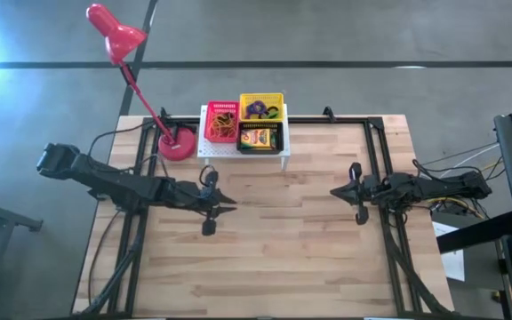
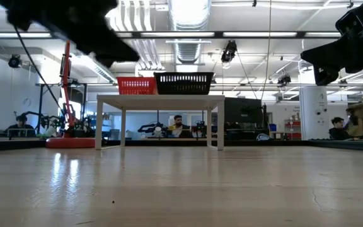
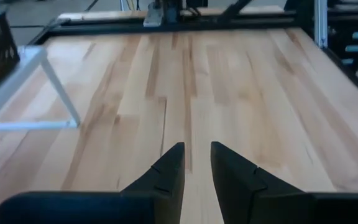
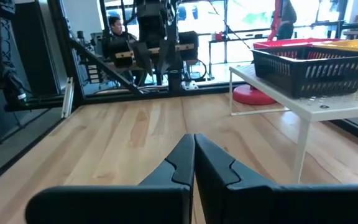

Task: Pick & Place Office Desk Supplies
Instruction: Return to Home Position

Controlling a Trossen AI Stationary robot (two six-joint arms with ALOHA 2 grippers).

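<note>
The supplies sit in three small baskets on a white rack point(image 1: 204, 149) at the table's far edge. Tan rubber bands point(image 1: 222, 124) fill the red basket. Purple loops point(image 1: 258, 110) lie in the yellow basket. A yellow-and-green crayon box point(image 1: 258, 138) lies in the black basket point(image 4: 309, 68). My left gripper point(image 1: 229, 204) hovers over the bare table left of centre, fingers point(image 3: 173, 165) slightly apart and holding nothing. My right gripper point(image 1: 336, 191) hovers right of centre, its fingers point(image 4: 185, 155) closed together and empty. Both point toward the table's middle.
A red desk lamp stands with its base point(image 1: 178, 144) at the rack's left, head point(image 1: 114, 31) reaching beyond the far-left corner. The rack stands on thin white legs point(image 2: 123, 126). Black frame rails run along both table sides point(image 1: 382, 160). Bare wood point(image 1: 283, 240) spans the middle and near side.
</note>
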